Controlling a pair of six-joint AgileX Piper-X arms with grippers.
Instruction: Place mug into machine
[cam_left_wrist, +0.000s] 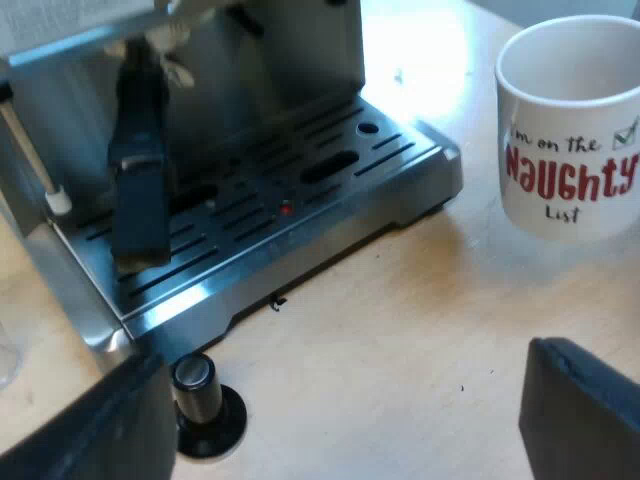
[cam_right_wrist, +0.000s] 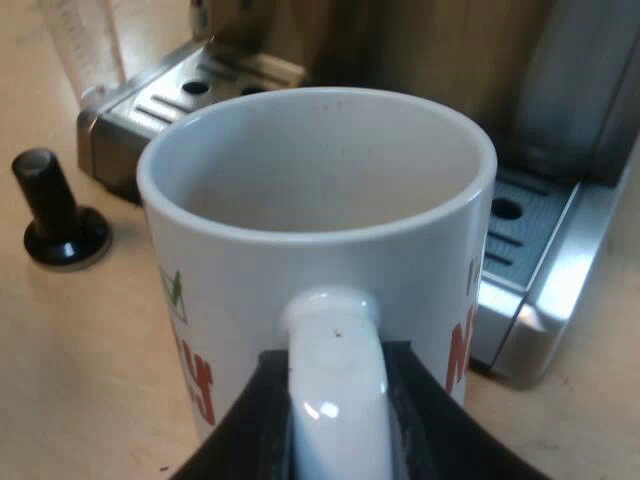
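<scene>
Grasp looks done, placement not yet: right tool (cam_right_wrist: 337, 397) is clamped on the mug (cam_right_wrist: 320, 190) by its handle, with a black finger tight against each side of the loop. The mug stands upright just beside the drip tray (cam_left_wrist: 330, 240) of the espresso machine (cam_left_wrist: 210, 90), off the tray. Its base looks to be down on the surface (cam_left_wrist: 400, 350), though I can't rule out a slight lift. My read is that we're at the start of the transfer. The next move needs enough lift to clear the tray's raised front rim, then a short carry over the slotted grate and a level set-down under the spouts. The load hangs off-centre from the handle, so expect some twist in the grip. What looks like the holder's dark handle (cam_left_wrist: 140, 180) hangs over one end of the tray, so keep the mug clear of it. Left tool (cam_left_wrist: 345, 400) is spread wide and empty, hovering over the surface at the tray's front near the black-knob tamper (cam_left_wrist: 205, 400); it should keep out of the path. The left wrist view gives the layout: mug-to-tray gap, grate, hanging handle, and the mug's "Naughty List" print. The right wrist view gives the grip itself, the empty mug interior, and a measuring glass (cam_right_wrist: 85, 45) beyond the tamper by the machine's corner.
</scene>
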